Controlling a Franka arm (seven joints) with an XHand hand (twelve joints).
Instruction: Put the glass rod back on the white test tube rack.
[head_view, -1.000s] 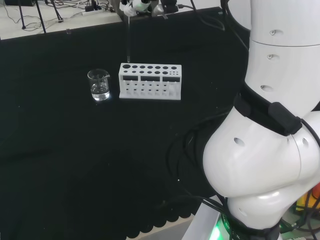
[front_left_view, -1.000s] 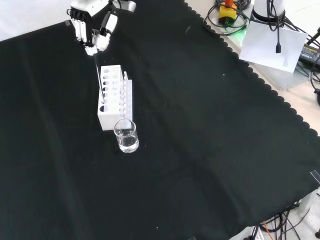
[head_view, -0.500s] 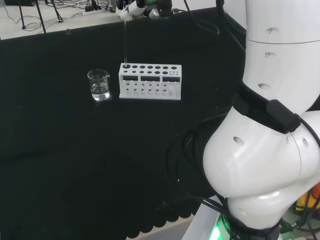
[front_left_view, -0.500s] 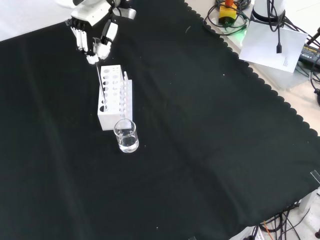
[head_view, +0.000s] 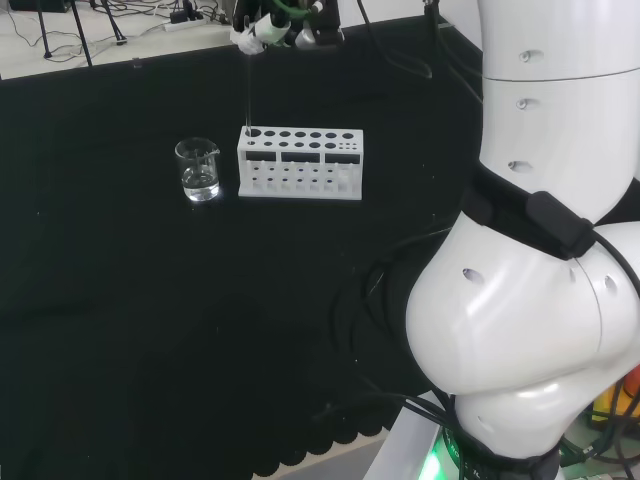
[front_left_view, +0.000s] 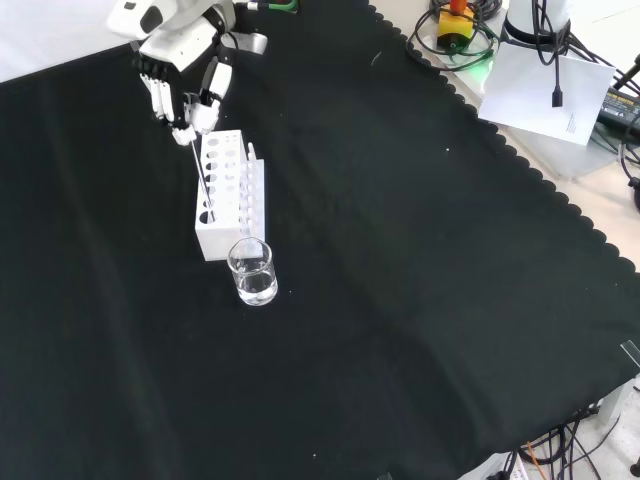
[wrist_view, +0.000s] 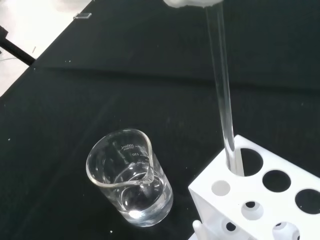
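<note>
Above the rack (front_left_view: 226, 205), the rod (wrist_view: 223, 95) is pinched by the fingers (front_left_view: 183, 126); released tilted, it could topple toward the beaker (front_left_view: 251, 271).

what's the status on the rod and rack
Hand above the rack's end, fingers pinching glass rod. Rod tip entering corner hole of white test tube rack. Beaker beside rack, clear of rod.

A white test tube rack (front_left_view: 228, 195) and a clear glass beaker (front_left_view: 251, 271) sit on plain black cloth (front_left_view: 400, 260), beneath a black-and-white hand (front_left_view: 185, 75) holding a clear glass rod.
</note>
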